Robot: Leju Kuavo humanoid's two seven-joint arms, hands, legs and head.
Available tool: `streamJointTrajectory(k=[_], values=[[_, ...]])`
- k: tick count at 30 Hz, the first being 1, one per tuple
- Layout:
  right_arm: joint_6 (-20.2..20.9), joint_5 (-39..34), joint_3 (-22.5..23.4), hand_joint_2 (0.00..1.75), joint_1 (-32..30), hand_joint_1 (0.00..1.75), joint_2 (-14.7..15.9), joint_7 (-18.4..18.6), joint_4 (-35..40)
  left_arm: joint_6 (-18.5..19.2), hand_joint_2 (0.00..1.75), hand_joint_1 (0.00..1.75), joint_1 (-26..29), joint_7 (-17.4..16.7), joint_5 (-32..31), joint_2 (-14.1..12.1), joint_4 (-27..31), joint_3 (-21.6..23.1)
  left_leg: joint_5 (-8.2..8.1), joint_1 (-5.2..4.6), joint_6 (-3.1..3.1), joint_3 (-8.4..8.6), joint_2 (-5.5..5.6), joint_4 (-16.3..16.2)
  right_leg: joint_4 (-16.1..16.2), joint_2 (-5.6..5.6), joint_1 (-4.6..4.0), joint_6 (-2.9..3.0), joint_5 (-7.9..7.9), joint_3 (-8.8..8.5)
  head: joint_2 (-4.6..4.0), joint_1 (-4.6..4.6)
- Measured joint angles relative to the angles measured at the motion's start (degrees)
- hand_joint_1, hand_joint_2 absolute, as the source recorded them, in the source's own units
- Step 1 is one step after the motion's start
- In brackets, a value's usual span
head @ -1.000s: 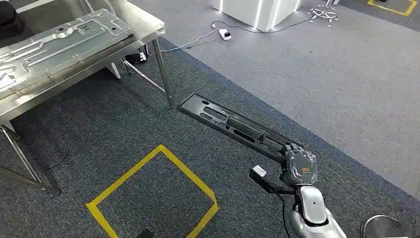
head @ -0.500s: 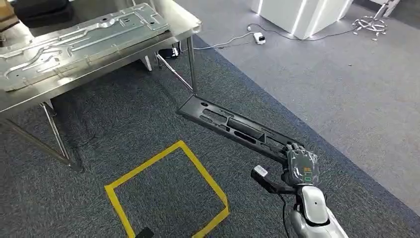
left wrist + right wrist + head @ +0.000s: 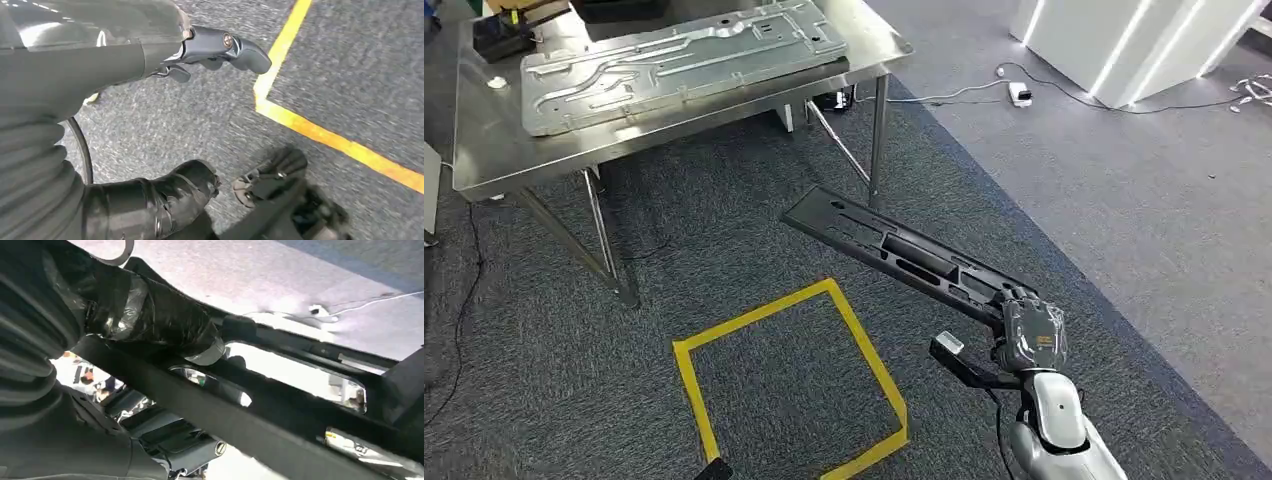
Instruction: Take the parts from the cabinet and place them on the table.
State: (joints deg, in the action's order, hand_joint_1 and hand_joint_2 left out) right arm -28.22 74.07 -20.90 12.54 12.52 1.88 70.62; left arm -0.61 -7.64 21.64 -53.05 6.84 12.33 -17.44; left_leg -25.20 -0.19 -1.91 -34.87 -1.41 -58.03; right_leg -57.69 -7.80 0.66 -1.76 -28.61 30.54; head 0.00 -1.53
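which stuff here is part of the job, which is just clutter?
Job:
- long black slotted plastic part, held by the right hand
- stainless steel table

Lying about:
- large stamped silver metal panel on the table
- yellow tape square on the carpet
- white power strip

Cam panned: table (image 3: 484, 170) & yellow square (image 3: 686, 372) now further right.

The long part (image 3: 904, 262) looks like matt black plastic. The table (image 3: 484, 160) and the stamped panel (image 3: 674, 60) on it are bare, shiny metal. The floor (image 3: 724, 230) is rough grey carpet.
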Motion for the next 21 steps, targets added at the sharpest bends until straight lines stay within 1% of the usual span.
streamJointTrajectory(k=[1, 2, 3, 4, 5, 6, 7, 8, 9, 10, 11, 12, 13, 14, 15, 16, 17, 18, 19, 20, 21], values=[[0.00, 0.00, 0.02, 1.75, 0.01, 1.75, 0.02, 0.00, 0.09, 0.00, 1.75, 0.00, 0.07, 0.04, 0.00, 0.02, 0.00, 0.00, 0.30, 0.28, -0.40, 0.39, 0.61, 0.46, -0.84, 2.37, 0.45, -0.36, -0.86, 0.26, 0.00, 0.06], [0.00, 0.00, 0.04, 1.75, 0.04, 1.75, 0.07, 0.00, 0.11, 0.00, 1.75, 0.00, -0.08, 0.02, 0.00, 0.02, 0.00, 0.00, 0.42, 0.38, -0.93, 0.38, 1.03, 0.57, -3.54, 5.55, 0.60, -0.41, -2.59, 1.66, 0.00, 0.06], [0.00, 0.00, 0.04, 1.75, -0.03, 1.75, 0.13, -0.02, 0.09, 0.00, 1.75, 0.00, -0.29, 0.04, 0.00, 0.02, 0.00, 0.00, 0.46, 0.38, -1.12, 0.29, 1.69, 0.57, -8.13, 7.02, 0.63, -0.52, -4.94, 3.90, 0.00, 0.15], [0.02, -0.07, 0.07, 1.75, -0.13, 1.75, 0.22, 0.02, 0.02, -0.02, 1.75, 0.00, -0.31, 0.04, 0.00, 0.04, 0.00, 0.00, 0.45, 0.31, -1.18, 0.30, 2.42, 0.55, -13.15, 7.59, 0.62, -0.66, -6.94, 6.48, 0.00, 0.11], [0.02, -0.11, 0.07, 1.75, -0.21, 1.75, 0.24, 0.00, -0.04, -0.02, 1.75, 0.00, -0.28, 0.04, 0.00, 0.07, 0.00, 0.00, 0.41, 0.22, -1.24, 0.29, 3.09, 0.47, -16.95, 7.75, 0.60, -0.72, -8.01, 8.67, 0.00, 0.13], [0.02, -0.11, 0.07, 1.75, -0.28, 1.75, 0.24, 0.00, -0.13, 0.00, 1.75, 0.00, -0.18, 0.04, -0.02, 0.07, 0.00, 0.00, 0.38, 0.17, -1.26, 0.30, 3.79, 0.36, -18.55, 7.76, 0.58, -0.67, -7.72, 9.87, 0.00, 0.11], [0.02, -0.11, 0.07, 1.75, -0.36, 1.75, 0.24, 0.00, -0.15, 0.00, 1.75, 0.00, -0.14, 0.04, -0.02, 0.04, 0.00, 0.00, 0.33, 0.17, -1.26, 0.33, 4.62, 0.22, -17.06, 7.78, 0.59, -0.55, -5.78, 9.62, 0.00, 0.13], [0.02, -0.11, 0.07, 1.75, -0.36, 1.75, 0.24, 0.00, -0.18, 0.00, 1.75, 0.00, -0.18, 0.04, -0.02, 0.04, 0.00, 0.00, 0.21, 0.17, -1.17, 0.35, 5.50, -0.05, -12.80, 7.94, 0.60, -0.37, -2.73, 8.00, 0.00, 0.13], [0.00, -0.11, 0.07, 1.75, -0.32, 1.75, 0.26, 0.00, -0.17, 0.00, 1.75, 0.00, -0.21, 0.04, 0.00, 0.07, 0.00, 0.00, 0.10, 0.18, -1.07, 0.36, 6.20, -0.27, -7.99, 8.50, 0.62, -0.16, 0.04, 5.96, 0.00, 0.13], [0.02, -0.11, 0.07, 1.75, -0.29, 1.75, 0.28, 0.00, -0.18, 0.00, 1.75, 0.00, -0.21, 0.04, -0.02, 0.09, 0.00, 0.00, -0.08, 0.24, -0.91, 0.28, 6.87, -0.51, -2.87, 10.65, 0.62, 0.22, 2.23, 3.86, 0.00, 0.15], [0.02, -0.13, 0.07, 1.75, -0.28, 1.75, 0.37, 0.00, -0.22, 0.00, 1.75, 0.00, -0.24, 0.04, -0.02, 0.24, 0.00, 0.00, -0.14, 0.05, -0.64, -0.05, 7.28, -0.70, -1.87, 13.32, 0.89, 0.48, 1.18, 3.36, 0.00, 0.09], [0.00, -0.13, 0.07, 1.75, -0.32, 1.75, 0.39, 0.00, -0.17, 0.00, 1.75, 0.00, -0.31, 0.02, -0.02, 0.20, 0.00, 0.00, -0.04, 0.34, -0.35, -0.42, 8.04, -0.89, -1.15, 12.88, 0.80, 0.46, 1.36, 3.11, 0.00, 0.13], [0.00, -0.15, 0.07, 1.75, -0.36, 1.75, 0.44, 0.00, -0.20, 0.00, 1.75, 0.00, -0.29, 0.04, -0.02, 0.20, 0.00, 0.00, 0.13, 0.61, 0.07, -0.65, 8.60, -0.75, -1.18, 12.35, 0.53, 0.51, 1.35, 3.15, 0.00, 0.13], [0.02, -0.15, 0.07, 1.75, -0.21, 1.75, 0.44, 0.02, -0.20, -0.02, 1.75, 0.00, -0.08, 0.04, -0.02, 0.22, 0.00, 0.00, 0.33, 0.80, 0.53, -0.70, 9.24, -0.53, -1.23, 11.84, 0.38, 0.71, 1.33, 3.07, 0.00, 0.15], [0.02, -0.15, 0.07, 1.75, -0.13, 1.75, 0.44, 0.00, -0.17, -0.02, 1.75, 0.00, 0.08, 0.04, -0.04, 0.14, 0.00, 0.00, 0.43, 0.45, 1.03, -0.72, 10.04, -0.23, -0.67, 11.14, 0.74, 1.09, 1.56, 2.70, 0.00, 0.13], [0.02, -0.15, 0.07, 1.75, -0.10, 1.75, 0.35, 0.00, -0.18, -0.02, 1.75, 0.00, 0.22, 0.02, -0.13, -0.02, 0.00, -0.02, -0.02, 0.45, 1.05, -0.74, 8.15, -0.85, 0.12, 10.10, 1.15, 1.57, 1.93, 2.13, 0.00, 0.13], [0.02, -0.15, 0.07, 1.75, -0.24, 1.75, 0.35, 0.00, -0.17, 0.00, 1.75, 0.00, 0.10, 0.04, -0.17, 0.02, 0.00, -0.02, -1.47, 0.07, 1.26, -1.54, 5.10, -2.76, 0.48, 9.57, 1.15, 1.97, 1.94, 1.82, 0.00, -0.18], [0.02, -0.17, 0.07, 1.75, -0.27, 1.75, 0.37, 0.00, -0.20, -0.02, 1.75, 0.00, -0.05, 0.04, -0.17, 0.04, 0.00, -0.02, -3.51, 0.25, 1.55, -3.30, 3.32, -6.32, 0.53, 8.75, 1.08, 2.13, 1.91, 1.71, 0.00, -0.26], [0.02, -0.17, 0.09, 1.75, -0.29, 1.75, 0.39, 0.00, -0.20, -0.02, 1.75, 0.00, -0.11, 0.04, -0.17, 0.04, 0.00, -0.02, -5.74, 0.57, 1.83, -5.58, 2.35, -11.01, 0.52, 7.92, 0.93, 2.27, 1.80, 1.67, 0.00, -0.28], [0.02, -0.33, 0.09, 1.75, -0.32, 1.75, 0.42, 0.02, -0.20, 0.00, 1.75, 0.00, -0.09, 0.04, -0.17, 0.04, 0.00, -0.02, -7.37, 0.84, 2.12, -7.76, 2.04, -15.35, 0.49, 7.12, 0.85, 2.33, 1.72, 1.67, 0.00, -0.24], [0.00, -0.35, 0.09, 1.75, -0.37, 1.75, 0.39, 0.00, -0.20, 0.00, 1.75, 0.00, 0.01, 0.04, -0.17, 0.04, 0.00, -0.02, -7.70, 1.05, 2.41, -8.95, 1.85, -17.76, 0.47, 6.50, 0.83, 2.30, 1.65, 1.65, 0.00, -0.31]])
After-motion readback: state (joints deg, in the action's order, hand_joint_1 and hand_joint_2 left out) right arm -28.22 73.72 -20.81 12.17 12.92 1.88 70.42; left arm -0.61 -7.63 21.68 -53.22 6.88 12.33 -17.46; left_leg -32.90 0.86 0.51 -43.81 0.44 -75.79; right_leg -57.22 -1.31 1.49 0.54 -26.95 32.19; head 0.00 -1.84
